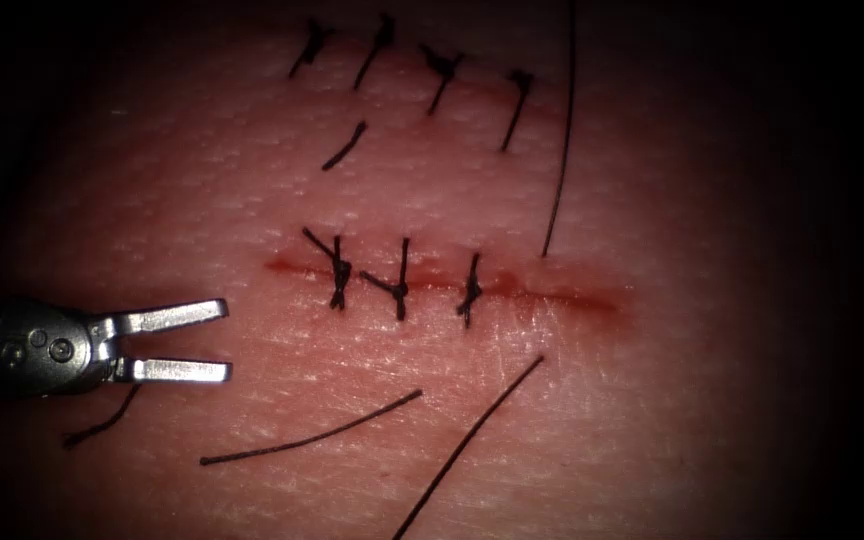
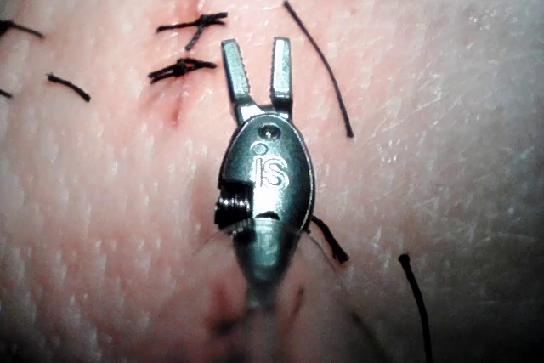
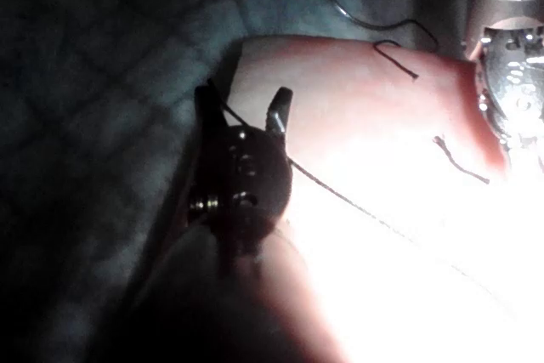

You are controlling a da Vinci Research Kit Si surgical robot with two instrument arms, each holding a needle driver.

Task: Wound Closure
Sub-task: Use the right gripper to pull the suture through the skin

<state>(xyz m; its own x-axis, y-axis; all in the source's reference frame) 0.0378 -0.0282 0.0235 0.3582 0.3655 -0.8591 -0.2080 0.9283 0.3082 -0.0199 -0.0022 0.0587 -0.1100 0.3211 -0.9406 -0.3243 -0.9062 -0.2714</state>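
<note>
Tissue lies under the endoscope with a horizontal cut across its middle, reddened along its line and crossed by three knotted stitches toward its left half; the right stretch of the cut is unstitched. An upper row of four stitches sits well above it. The left tool hovers at the endoscope view's left, beyond the left end of the cut, with its jaws spread apart and holding nothing. The left wrist view shows the same left tool, jaws parted, just beside the nearest stitch. A long thread runs down to the tissue just above the right part of the cut, and another thread leaves the tissue below it. Loose cut ends of thread lie on the tissue below the cut. In the right wrist view the right tool is off the tissue's edge, jaws spread, with a thread passing across it. I cannot tell where the needle is.
</note>
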